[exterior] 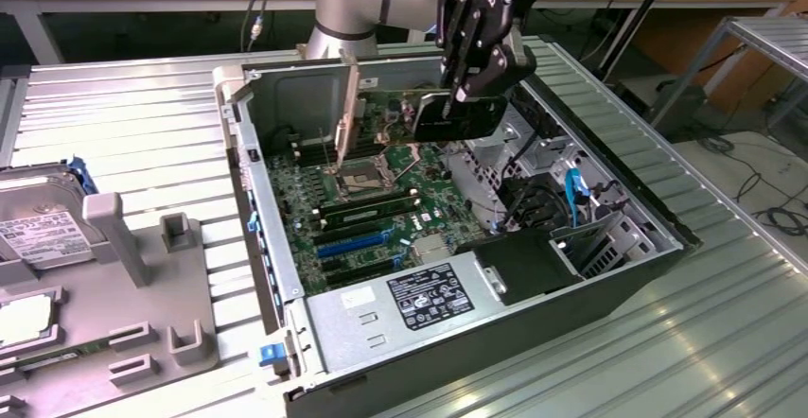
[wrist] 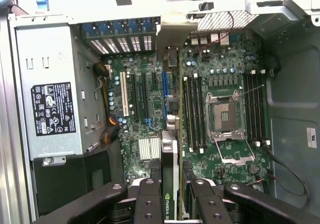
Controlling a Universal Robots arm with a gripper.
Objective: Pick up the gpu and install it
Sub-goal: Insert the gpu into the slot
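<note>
Jaws are clamping the gpu (exterior: 449, 119), which is hanging above the motherboard (exterior: 366, 219) of the open case (exterior: 543, 333): pickup done, installation pending.

Between the fingers (wrist: 149, 203), the edge of the gpu (wrist: 168, 184) carries the Nvidia logo and the start of that name in pale letters (the rest runs out of view). To one side of the fingers, the power supply (wrist: 50, 59) bears a black label (wrist: 52, 108) crowded with white print and certification symbols, too small to read. To the fingers' other side, a white sticker (wrist: 311, 136) on the case wall (wrist: 292, 109) shows a dark mark like "RU". Well apart from the fingers, the hard drive (exterior: 28, 196) has a white label (exterior: 44, 238), its print illegible.
</note>
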